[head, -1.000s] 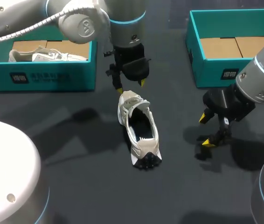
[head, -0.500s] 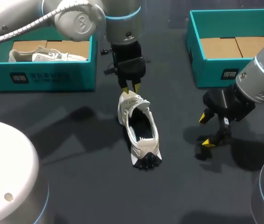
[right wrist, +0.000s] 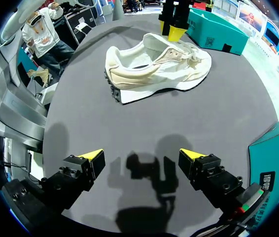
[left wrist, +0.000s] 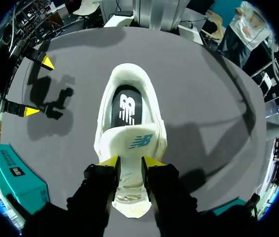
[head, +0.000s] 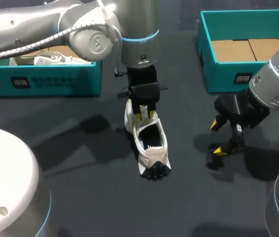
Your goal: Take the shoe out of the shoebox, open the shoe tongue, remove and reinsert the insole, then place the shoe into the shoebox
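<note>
The shoe (head: 155, 157) lies toe away from me, heel nearest; left tool (head: 145, 116) clamps its tongue (left wrist: 134, 143), right tool (head: 217, 138) spread apart

Dark grey table (head: 80, 197); seemingly a spare white shoe (head: 48, 60), partly hidden.

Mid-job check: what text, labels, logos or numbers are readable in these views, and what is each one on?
No clear words or numbers read in any view.
Insole: white logo mark, no legible words.
Shoe tongue: teal logo mark, no legible words.
Left shoebox: black front label with white print, too small to read.
Right shoebox: same kind of label, too small to read.
</note>
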`<state>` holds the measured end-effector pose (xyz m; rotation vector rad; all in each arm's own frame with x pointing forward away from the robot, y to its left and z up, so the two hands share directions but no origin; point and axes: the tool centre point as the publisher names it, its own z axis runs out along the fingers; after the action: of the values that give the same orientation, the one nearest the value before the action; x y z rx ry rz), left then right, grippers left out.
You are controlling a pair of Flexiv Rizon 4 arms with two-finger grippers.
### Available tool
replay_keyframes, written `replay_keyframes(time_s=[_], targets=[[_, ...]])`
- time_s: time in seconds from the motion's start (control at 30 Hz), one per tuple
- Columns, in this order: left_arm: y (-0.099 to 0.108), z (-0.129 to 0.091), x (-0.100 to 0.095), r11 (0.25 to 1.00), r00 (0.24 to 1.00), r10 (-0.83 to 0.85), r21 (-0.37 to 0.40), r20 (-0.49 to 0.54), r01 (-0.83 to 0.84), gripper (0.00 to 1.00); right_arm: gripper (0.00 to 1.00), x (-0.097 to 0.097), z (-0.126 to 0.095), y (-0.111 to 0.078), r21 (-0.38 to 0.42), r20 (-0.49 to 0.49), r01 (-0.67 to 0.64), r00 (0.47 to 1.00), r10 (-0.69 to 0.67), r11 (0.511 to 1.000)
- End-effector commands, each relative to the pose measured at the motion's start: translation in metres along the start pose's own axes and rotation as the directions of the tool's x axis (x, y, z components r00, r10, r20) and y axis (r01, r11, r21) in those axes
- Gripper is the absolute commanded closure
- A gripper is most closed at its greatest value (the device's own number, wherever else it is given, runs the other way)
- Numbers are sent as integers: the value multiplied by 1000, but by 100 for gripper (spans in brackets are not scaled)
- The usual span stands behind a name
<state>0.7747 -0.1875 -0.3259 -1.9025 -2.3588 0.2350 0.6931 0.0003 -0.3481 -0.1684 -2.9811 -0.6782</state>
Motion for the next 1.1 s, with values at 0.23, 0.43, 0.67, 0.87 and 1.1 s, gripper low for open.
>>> replay_keyframes(time_s=[0.23,0.43,0.67,0.87,1.1], targets=[[1,-6,-3,999,1000,-16,-42,14,17,71,0,2,0,0,2,4,0,1000,0,1000],[2,21,-12,999,999,-38,-35,-28,37,76,0,2,0,0,2,4,0,1000,0,1000],[3,42,-16,998,997,-54,15,-49,55,80,0,2,0,0,2,4,0,1000,0,1000],[-5,10,-5,998,999,-39,-39,24,40,77,0,2,0,0,2,4,0,1000,0,1000],[-20,-1,3,999,998,-22,-43,55,25,73,0,2,0,0,2,4,0,1000,0,1000]])
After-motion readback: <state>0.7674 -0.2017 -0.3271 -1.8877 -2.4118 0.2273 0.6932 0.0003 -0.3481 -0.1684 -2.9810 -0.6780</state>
